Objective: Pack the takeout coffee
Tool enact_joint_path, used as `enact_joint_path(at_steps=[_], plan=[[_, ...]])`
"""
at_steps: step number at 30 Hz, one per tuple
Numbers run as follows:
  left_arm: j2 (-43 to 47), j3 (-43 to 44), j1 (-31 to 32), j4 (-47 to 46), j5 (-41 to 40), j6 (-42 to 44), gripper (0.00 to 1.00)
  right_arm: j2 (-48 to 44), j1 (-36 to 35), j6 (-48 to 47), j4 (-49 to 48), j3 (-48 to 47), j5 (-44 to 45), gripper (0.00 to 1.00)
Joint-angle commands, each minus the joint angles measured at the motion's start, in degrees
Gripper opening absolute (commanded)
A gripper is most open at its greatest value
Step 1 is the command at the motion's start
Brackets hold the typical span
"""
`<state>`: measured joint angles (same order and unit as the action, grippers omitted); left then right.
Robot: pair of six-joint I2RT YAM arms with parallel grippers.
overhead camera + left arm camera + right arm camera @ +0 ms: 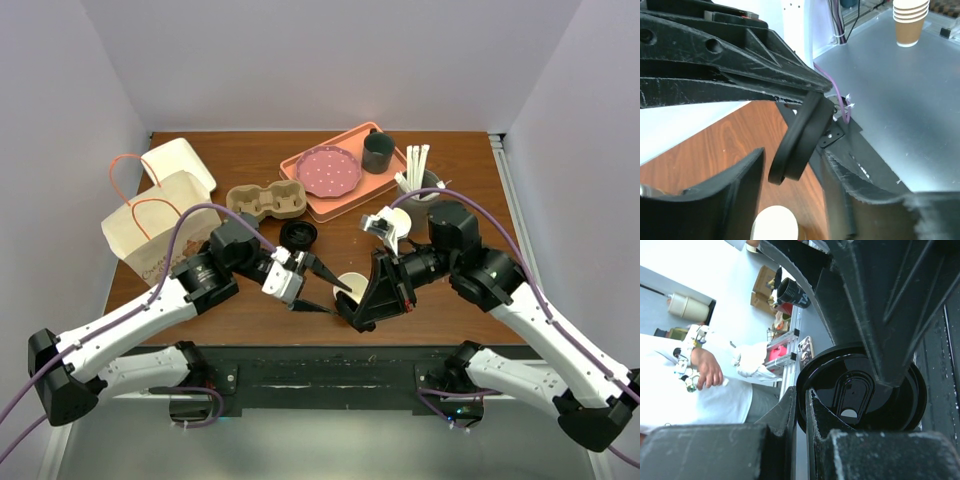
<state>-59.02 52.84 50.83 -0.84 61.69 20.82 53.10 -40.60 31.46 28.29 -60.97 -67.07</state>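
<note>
Front edge, centre of the table [470, 205]: both my grippers meet here, nearly touching, with very little room between them.

Left gripper [340, 299]: jaws spread, one finger on each side of the black lid in the right gripper. I can't tell if they touch it. The cup stands upright near the front edge, mouth open, no lid on it.

Right gripper [802, 402]: pressed nearly together, pinching the black lid [845, 390] by its rim. The lid is held on edge, tilted, above the cup mouth and clear of it.

Mid-table: a second lid [298, 234] lies flat just behind the left gripper, with the carrier [265, 201] behind that. The bag [160, 225] stands at the left edge and a white box [180, 160] sits behind it.

Rear: the tray [345, 203] holds a dotted plate [328, 170] and a mug [377, 152]. White sticks [418, 162] stand in a holder beside it. There is bare wood between the sticks and the right edge.

Surface is brown wood. White walls close the left, back and right sides. The left wrist view shows a stack of cups [910, 22] on a grey surface off the table.
</note>
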Motion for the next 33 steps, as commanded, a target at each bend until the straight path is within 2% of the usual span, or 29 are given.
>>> enact_joint_path(at_steps=[1,7,8,9,12,13,15,16,20,23,28,31,33], plan=[[-0.5,0.9,0.3,-9.1,1.6,-5.6,0.47,-0.7,-0.2,2.5,-3.1,0.9,-0.2,0.08],[-0.6,0.1,0.3,-12.7,-2.9,-14.4,0.31,-0.8,-0.1,2.4,-2.5,-0.5,5.6,0.23],[-0.6,0.2,0.3,-12.7,-3.5,-16.6,0.27,-0.8,-0.1,2.4,-2.4,-0.9,6.6,0.27],[-0.6,0.3,0.3,-12.5,-5.2,-17.6,0.25,-0.9,-0.2,2.5,-2.1,-1.3,8.1,0.36],[-0.5,0.6,0.3,-11.7,-8.4,-22.0,0.2,-1.7,-0.2,1.6,0.3,-3.6,16.7,0.45],[-0.5,0.7,0.3,-10.9,-9.5,-23.2,0.2,-2.0,-0.1,1.5,1.1,-5.3,23.3,0.55],[-0.6,0.8,0.4,-8.8,-13.8,-28.0,0.22,-3.3,-0.2,1.7,4.4,-7.3,33.3,0.62],[-0.7,0.8,0.3,-7.5,-15.5,-29.9,0.23,-4.7,-0.2,3.2,5.4,-8.8,44.1,0.65],[-2.4,-0.6,0.3,-2.9,-21.9,-38.7,0.19,-9.7,-0.1,8.6,6.8,-7.2,59.7,0.66],[-2.9,-2.5,0.2,-2.6,-25.2,-45.5,0.17,-11.4,-0.2,11.8,10.4,-4.4,64.8,0.66],[-3.5,-1.7,-0.5,3.9,-36.2,-55.7,0.21,-12.7,-0.1,15.4,15.4,-1.1,66.5,0.65],[-4.8,-2.0,-1.9,5.1,-35.9,-63.0,0.21,-13.6,-0.2,16.3,14.4,2.3,65.0,0.65],[-5.3,-3.4,-2.0,2.4,-34.4,-68.1,0.21,-13.5,-0.1,16.3,12.8,5.1,63.4,0.63]])
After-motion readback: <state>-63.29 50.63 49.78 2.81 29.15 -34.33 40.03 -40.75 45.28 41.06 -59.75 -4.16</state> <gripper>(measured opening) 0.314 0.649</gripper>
